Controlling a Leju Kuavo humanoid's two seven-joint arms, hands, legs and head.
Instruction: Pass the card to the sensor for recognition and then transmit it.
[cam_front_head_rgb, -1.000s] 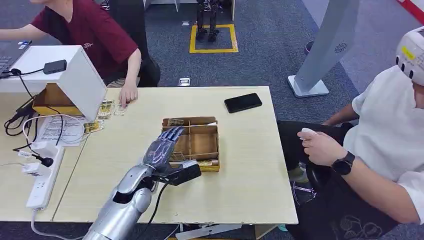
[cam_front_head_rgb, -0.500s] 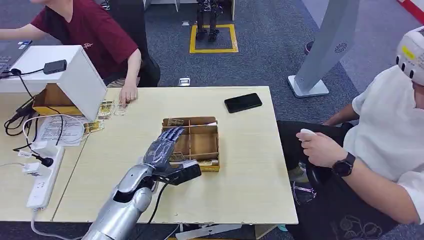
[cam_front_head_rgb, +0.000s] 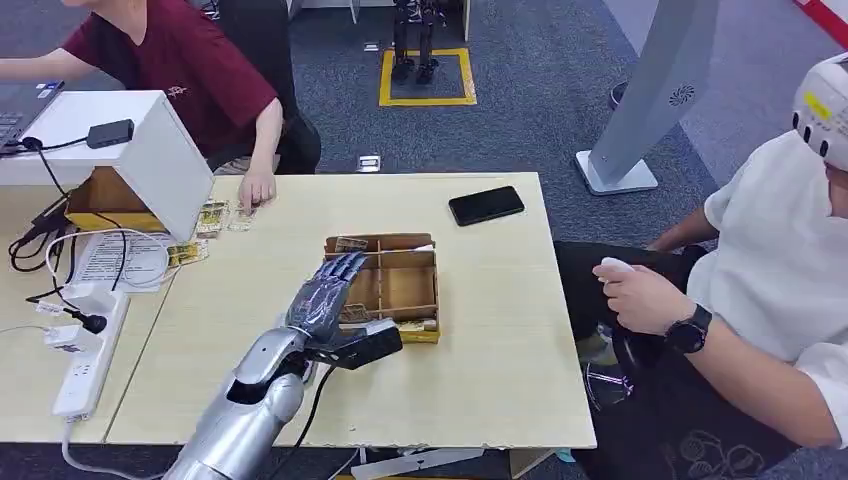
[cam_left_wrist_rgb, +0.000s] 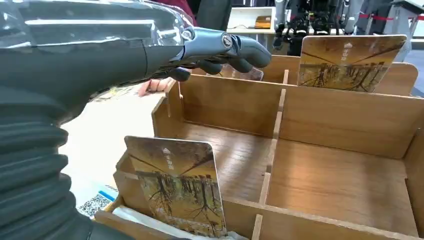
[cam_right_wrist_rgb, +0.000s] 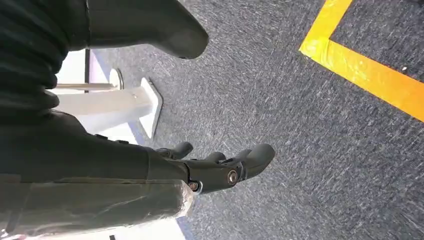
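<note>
white sensor box (cam_front_head_rgb: 150, 150) at the table's left end; the left hand (cam_front_head_rgb: 322, 292) – fingers spread, holding nothing – hovers over the wooden tray (cam_front_head_rgb: 412, 325), a card (cam_left_wrist_rgb: 179, 185) upright in its near compartment. right hand (cam_right_wrist_rgb: 220, 167) hangs released above carpet.

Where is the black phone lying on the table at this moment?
In the head view the black phone lies flat near the far right corner of the table, beyond the wooden divided box and apart from it.
</note>
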